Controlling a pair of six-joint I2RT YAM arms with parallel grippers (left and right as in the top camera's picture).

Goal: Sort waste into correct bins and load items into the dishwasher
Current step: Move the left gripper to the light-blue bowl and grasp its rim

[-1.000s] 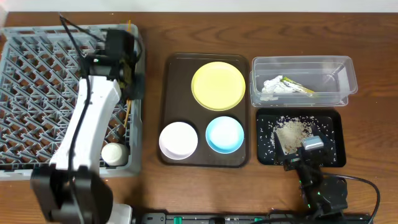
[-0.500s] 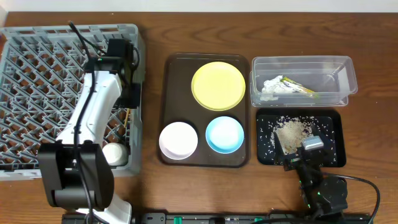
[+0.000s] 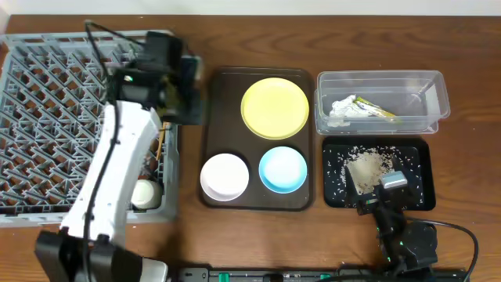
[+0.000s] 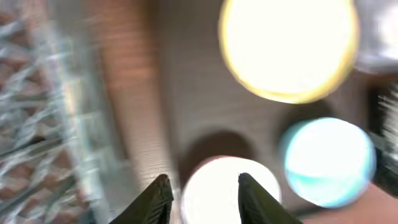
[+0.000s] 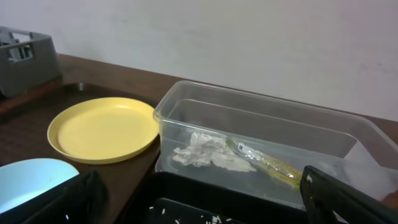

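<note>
The grey dish rack [image 3: 47, 117] is cut off at the left edge, and the left arm hides part of its right side. The left gripper [image 4: 202, 186] hangs between the rack and the brown tray [image 3: 215, 141], fingers apart and empty; its wrist view is blurred. The tray carries a yellow plate [image 3: 275, 107], a white bowl [image 3: 225, 176] and a blue bowl [image 3: 282, 169]. The clear tub [image 3: 434, 86] holds the tissue [image 3: 342, 108] and wrapper [image 3: 376, 111]. The black tray [image 3: 419, 149] holds crumbs [image 3: 368, 168]. The right gripper [image 5: 200, 177] is spread wide and holds nothing. Only a sliver of the chopsticks [image 3: 160, 145] shows in the rack.

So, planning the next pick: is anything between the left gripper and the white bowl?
Nothing visible. The left gripper, open, looks straight down at the white bowl on the brown tray, with no object between.
</note>
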